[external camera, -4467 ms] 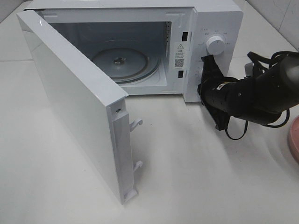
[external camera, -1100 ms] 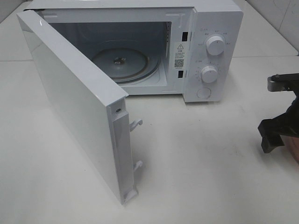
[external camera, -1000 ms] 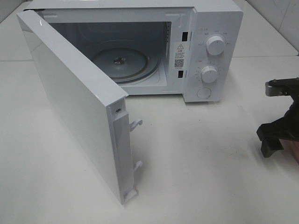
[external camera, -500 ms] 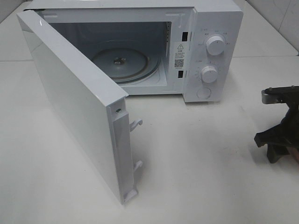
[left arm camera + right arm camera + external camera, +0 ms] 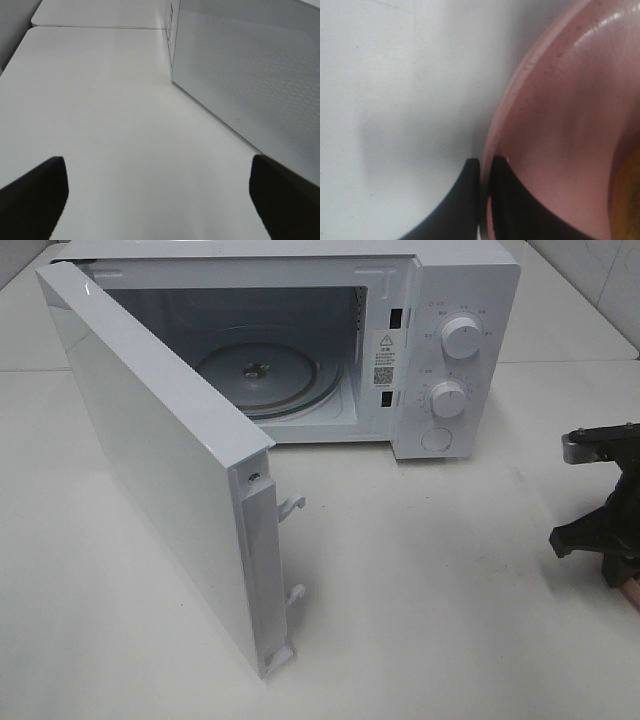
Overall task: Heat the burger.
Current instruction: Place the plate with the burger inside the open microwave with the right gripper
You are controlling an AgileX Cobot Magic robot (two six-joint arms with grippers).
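Note:
In the right wrist view my right gripper [image 5: 484, 162] is shut on the rim of the round pink plate [image 5: 560, 120], one finger outside the rim and one inside. A golden-brown sliver at that view's edge is all that shows of the burger [image 5: 629, 200]. In the exterior high view the right gripper [image 5: 608, 540] sits low at the far right edge, with a strip of the plate [image 5: 632, 592] beside it. My left gripper [image 5: 160, 200] is open above bare table, with nothing between its fingers.
The white microwave [image 5: 455, 300] stands at the back with its door [image 5: 160, 460] swung wide open toward the front left. Its glass turntable [image 5: 255, 375] is bare. The left wrist view shows the door's meshed face [image 5: 250, 75] close by.
The right gripper's fingers have closed onto the pink plate's rim. The gripper has shifted slightly right and lower. The left arm and the microwave have not moved.

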